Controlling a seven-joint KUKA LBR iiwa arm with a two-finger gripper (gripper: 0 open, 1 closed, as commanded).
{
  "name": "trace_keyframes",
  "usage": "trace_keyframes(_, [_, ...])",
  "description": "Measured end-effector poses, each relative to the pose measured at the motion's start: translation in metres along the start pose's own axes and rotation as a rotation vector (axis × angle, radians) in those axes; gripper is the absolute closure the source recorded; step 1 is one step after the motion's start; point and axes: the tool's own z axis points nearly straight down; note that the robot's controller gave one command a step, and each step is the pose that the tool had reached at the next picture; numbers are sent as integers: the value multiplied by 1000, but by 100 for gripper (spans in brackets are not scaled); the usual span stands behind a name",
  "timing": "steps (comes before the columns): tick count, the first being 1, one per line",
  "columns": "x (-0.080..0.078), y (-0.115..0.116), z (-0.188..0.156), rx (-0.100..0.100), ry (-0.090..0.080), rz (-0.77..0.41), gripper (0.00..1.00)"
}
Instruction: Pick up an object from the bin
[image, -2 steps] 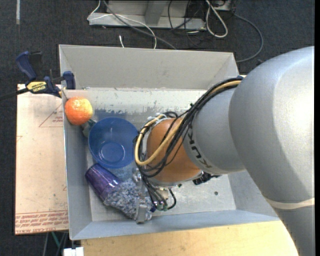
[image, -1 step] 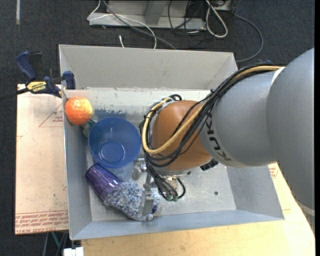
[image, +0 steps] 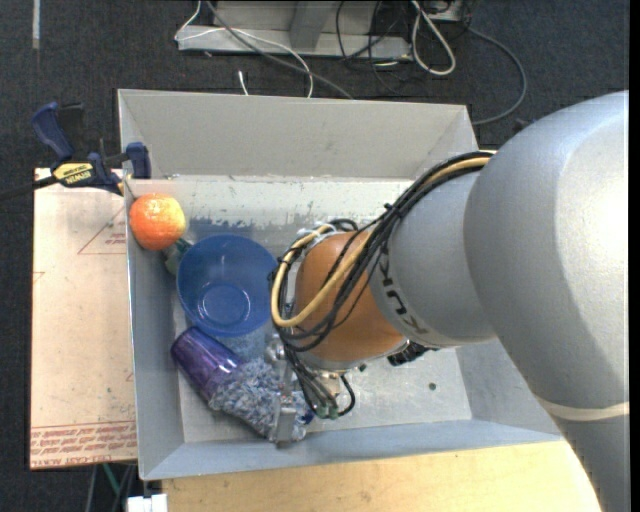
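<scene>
One arm reaching steeply down into the bin
Gripper low by the near wall, at the edge of a speckled purple pouch; whether open or closed, cannot tell

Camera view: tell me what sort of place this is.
Probably a robotics lab's grasping cell: a robot arm reaches into a grey metal bin holding an orange fruit and a blue bowl, with cables on the dark floor behind.
</scene>
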Motion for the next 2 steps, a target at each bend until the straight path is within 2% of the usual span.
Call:
trace_keyframes(1, [-1,8,7,-4,-13,-61,0])
trace_keyframes(2, [0,1,1,-1,0,-4,100])
